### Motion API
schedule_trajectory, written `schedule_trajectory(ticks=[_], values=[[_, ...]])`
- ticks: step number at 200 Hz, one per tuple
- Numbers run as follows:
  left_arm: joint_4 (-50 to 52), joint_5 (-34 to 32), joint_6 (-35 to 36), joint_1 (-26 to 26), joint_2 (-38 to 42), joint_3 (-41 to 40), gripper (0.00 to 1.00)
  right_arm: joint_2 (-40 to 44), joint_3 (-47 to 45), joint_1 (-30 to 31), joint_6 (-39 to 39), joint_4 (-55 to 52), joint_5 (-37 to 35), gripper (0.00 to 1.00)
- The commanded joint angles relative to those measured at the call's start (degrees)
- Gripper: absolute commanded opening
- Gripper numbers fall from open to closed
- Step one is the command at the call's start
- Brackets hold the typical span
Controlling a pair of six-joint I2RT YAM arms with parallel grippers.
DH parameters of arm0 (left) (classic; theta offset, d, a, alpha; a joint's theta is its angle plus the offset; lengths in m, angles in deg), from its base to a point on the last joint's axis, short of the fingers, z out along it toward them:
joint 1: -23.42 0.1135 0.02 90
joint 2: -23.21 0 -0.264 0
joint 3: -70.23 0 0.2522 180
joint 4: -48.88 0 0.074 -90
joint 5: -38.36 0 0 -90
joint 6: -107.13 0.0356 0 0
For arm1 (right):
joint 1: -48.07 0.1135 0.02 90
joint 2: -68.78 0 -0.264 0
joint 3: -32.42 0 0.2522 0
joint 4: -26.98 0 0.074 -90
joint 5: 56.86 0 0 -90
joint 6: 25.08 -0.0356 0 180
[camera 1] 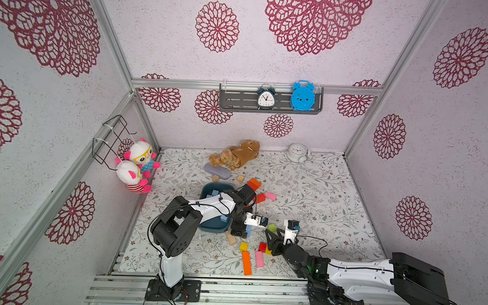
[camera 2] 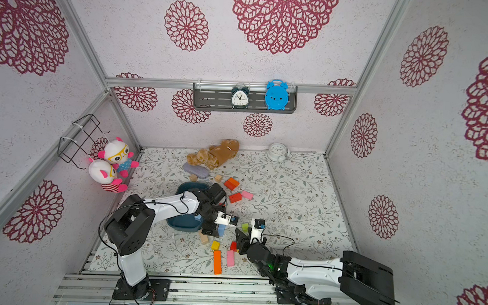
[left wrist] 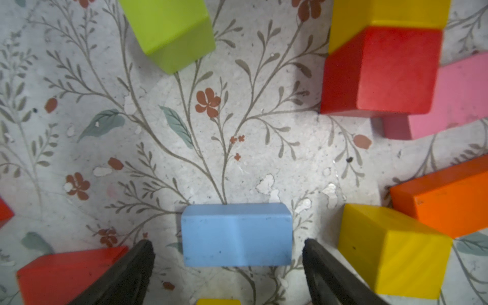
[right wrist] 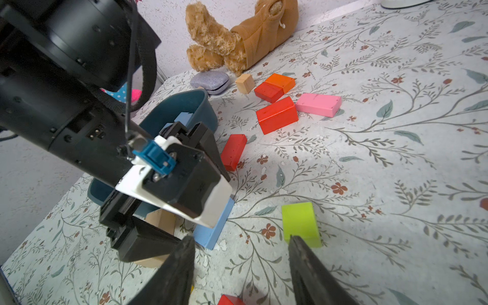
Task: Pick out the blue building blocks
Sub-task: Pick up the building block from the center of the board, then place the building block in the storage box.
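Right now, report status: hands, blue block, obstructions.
Left hand open, flanking blue block, not gripping. Right hand open, empty. Yellow block, red block close either side.

I have the dark teal rounded plastic tray [camera 1: 215,227] left of the middle of the floral-print table cover [camera 1: 319,189], with several matte light blue blocks [camera 1: 215,193] in it. Just off its near right corner a matte light blue brick [left wrist: 237,235] lies on the cover between the left gripper [left wrist: 227,242] fingers, touching neither. Right of it sits the lime green block [right wrist: 299,224], with the right gripper [right wrist: 240,239] just in front of it. Nearer me, a yellow cube [camera 1: 243,246], a red cube [camera 1: 262,247], a long orange brick [camera 1: 246,262] and a long pink brick [camera 1: 259,259] cluster together. Right of the tray lie a red brick [camera 1: 260,198] and a short pink brick [camera 1: 270,196] side by side. The brown plush bear [camera 1: 237,154] is at the rear wall.
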Motion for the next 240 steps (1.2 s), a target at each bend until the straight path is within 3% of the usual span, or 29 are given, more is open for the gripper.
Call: schedule_trajectory(ticks=[1,25,39,60,98,141,175,208,240], values=[[-1.8,-3.38,0.22,-1.37,-2.33,0.74,0.92,1.07,-0.17,0.29,-0.72,0.4,-1.14,0.6],[-2.22,-4.78,-1.03,-2.34,-4.0,1.23,0.9,1.22,-0.1,0.31,-0.9,0.25,-0.95,0.6],[-1.56,-5.68,-0.13,-2.56,-4.43,1.23,0.78,1.45,-0.13,0.31,-1.02,-0.04,-0.86,0.6],[0.49,-6.23,2.15,-2.56,-3.87,1.53,0.72,1.86,-0.16,0.3,-1.12,-0.63,-0.69,0.59],[9.51,-4.01,4.11,-2.06,-2.31,7.4,0.51,2.3,-0.15,0.29,-0.88,-0.53,-0.73,0.59],[14.86,-2.2,6.46,2.68,3.88,11.51,0.5,0.47,2.36,0.29,4.93,4.11,0.97,0.59],[20.97,-0.7,10.69,12.07,7.28,15.77,0.52,-0.83,8.5,-0.81,13.05,2.28,2.29,0.6],[23.42,-1.17,14.17,22.24,8.56,16.38,0.53,-3.07,12.27,-9.83,14.79,3.37,15.71,0.6],[23.93,0.33,16.09,27.63,10.33,11.72,0.54,-8.7,18.3,-12.77,19.01,2.64,23.01,0.6]])
